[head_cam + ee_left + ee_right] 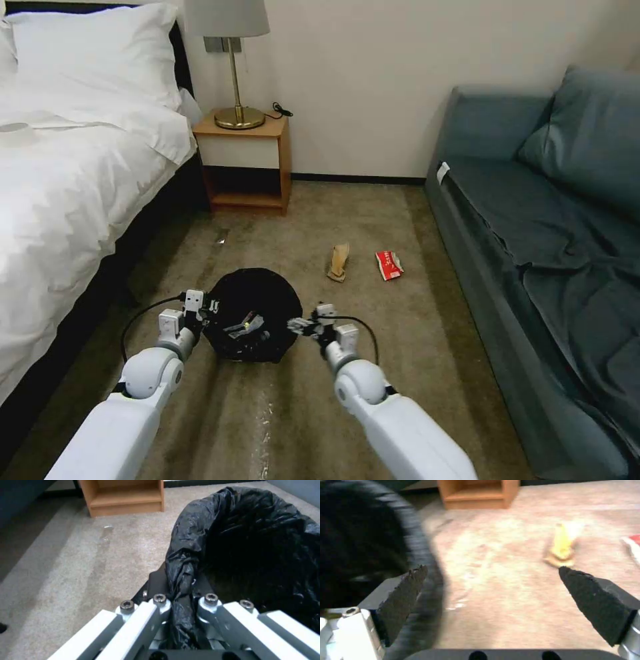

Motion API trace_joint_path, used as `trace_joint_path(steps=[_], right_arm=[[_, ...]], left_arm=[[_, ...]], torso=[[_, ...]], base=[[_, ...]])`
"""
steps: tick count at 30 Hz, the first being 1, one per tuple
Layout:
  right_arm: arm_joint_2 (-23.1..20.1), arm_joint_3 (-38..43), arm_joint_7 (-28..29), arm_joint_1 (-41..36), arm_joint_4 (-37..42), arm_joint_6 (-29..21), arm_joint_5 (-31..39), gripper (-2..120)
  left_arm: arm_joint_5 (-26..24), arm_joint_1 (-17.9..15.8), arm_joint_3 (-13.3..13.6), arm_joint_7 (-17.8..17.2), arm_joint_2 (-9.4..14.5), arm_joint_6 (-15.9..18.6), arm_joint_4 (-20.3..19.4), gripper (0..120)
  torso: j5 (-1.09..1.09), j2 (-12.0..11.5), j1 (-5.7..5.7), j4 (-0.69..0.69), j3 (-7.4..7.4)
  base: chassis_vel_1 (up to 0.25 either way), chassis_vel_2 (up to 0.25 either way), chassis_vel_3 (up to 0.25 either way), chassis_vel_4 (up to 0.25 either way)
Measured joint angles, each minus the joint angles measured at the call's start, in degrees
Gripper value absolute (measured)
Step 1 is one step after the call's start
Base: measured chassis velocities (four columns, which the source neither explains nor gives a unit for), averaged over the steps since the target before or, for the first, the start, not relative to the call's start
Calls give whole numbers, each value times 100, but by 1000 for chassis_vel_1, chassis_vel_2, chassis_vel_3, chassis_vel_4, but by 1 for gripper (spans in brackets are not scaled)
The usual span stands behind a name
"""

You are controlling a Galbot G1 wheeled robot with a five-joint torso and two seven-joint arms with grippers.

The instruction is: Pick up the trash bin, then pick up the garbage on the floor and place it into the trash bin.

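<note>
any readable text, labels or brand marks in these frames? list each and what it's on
None can be read.
Red-and-white packet on the carpet: carries print, too small to read.
White tag on the sofa edge: no legible text.
Item with a green label inside the trash bin: too small to read.

Trash bin (253, 313) between pincers; paper bag (339, 261), packet (389, 265) beyond; bed (67, 187) left, sofa (547, 233) right.
</note>
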Motion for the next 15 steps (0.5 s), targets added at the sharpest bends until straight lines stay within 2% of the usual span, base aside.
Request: trace_joint_path(steps=[10,15], right_arm=[[-383,585,17,-259,-64,-163,99,100],[-444,960,-70,-322,-602,-56,-120,100]], left_arm=[[34,48,-48,0,16,-43,2,4],[154,153,-82,0,-58,-117,-4,4]], torso=[[1,0,0,0,0],[2,0,0,0,-1]], base=[[0,0,0,0],[0,0,0,0]])
